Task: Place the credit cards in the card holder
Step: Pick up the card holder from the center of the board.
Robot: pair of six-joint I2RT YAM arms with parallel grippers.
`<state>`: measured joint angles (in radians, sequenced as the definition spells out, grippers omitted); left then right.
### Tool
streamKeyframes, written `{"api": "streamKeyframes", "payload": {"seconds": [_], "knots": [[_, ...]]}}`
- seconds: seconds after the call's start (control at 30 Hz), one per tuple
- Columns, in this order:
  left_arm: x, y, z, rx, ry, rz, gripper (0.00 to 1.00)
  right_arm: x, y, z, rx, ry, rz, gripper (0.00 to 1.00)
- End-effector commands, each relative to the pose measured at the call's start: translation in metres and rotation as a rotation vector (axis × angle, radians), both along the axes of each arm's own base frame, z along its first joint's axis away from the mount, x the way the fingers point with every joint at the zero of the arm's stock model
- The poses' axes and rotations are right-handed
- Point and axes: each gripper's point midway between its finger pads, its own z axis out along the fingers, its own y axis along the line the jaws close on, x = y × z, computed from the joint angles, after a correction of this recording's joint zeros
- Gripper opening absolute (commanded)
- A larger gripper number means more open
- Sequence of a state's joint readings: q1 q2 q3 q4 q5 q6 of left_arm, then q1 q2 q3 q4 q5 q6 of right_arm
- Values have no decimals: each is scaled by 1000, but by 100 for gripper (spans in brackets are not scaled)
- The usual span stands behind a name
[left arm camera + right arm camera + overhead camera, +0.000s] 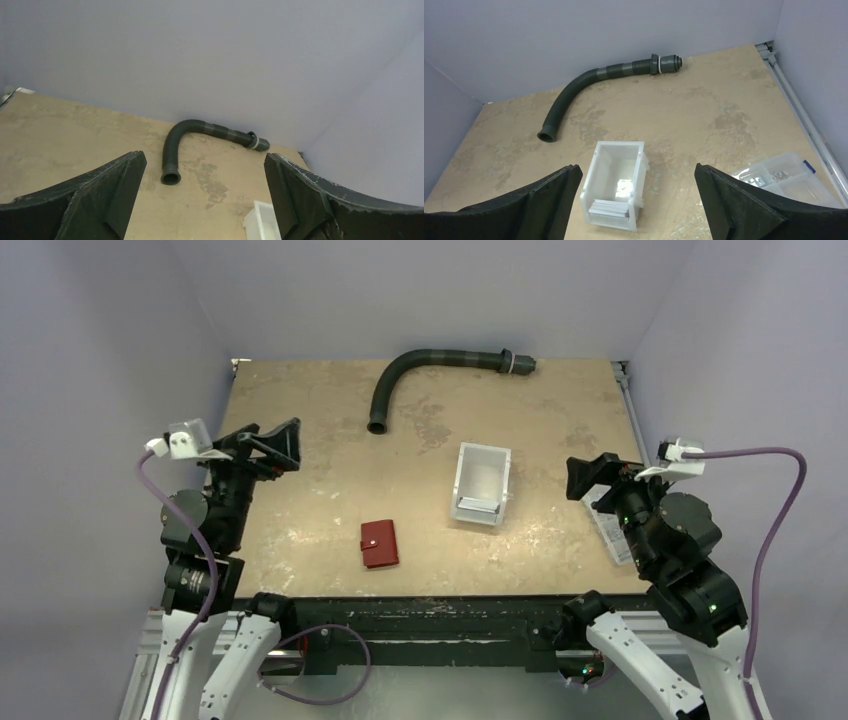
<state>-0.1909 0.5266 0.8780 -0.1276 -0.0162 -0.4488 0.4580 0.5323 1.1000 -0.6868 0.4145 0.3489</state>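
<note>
The top camera looks steeply down on the whole desk (300, 420) from high at the side opposite the black hose (460, 357). Each wrist camera sits low, nearer that hose, facing it between the fingers of the left tool (204, 156) or right tool (636, 169); all three views share the hose

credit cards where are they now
Right wrist view: the credit cards lie stacked at the near end of the white bin, right of the card holder.

— How are the arms looking?
— The left arm (205, 530) and right arm (685, 540) are showing black joints, white lower links and trailing purple cables (740, 450). The left gripper (204, 156) is showing dark, rough-edged fingers (100, 195).
</note>
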Motion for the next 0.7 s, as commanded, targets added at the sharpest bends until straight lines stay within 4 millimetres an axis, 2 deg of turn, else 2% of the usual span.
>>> {"api": "streamKeyframes", "payload": {"seconds": [0.0,0.1,0.17,0.3,0.37,0.43,0.53,0.67], "knots": [[-1,54,-25,-265,165,310,100,1,-6,7,25,-31,-41,99],[-10,61,-44,-238,303,361,100,5,4,4,12,-12,10,99],[-12,62,-44,-207,312,364,100,5,15,-1,12,0,64,99],[-11,36,-42,-111,279,205,100,9,26,-27,82,45,83,99],[-6,26,-56,-90,336,158,100,10,35,-38,86,70,121,99],[3,20,-87,-79,466,151,100,7,45,-42,89,83,180,99],[18,2,-151,-32,731,89,100,2,63,-43,106,78,288,99],[11,-22,-232,-81,978,-1,100,-2,94,-51,112,93,457,99]]}}
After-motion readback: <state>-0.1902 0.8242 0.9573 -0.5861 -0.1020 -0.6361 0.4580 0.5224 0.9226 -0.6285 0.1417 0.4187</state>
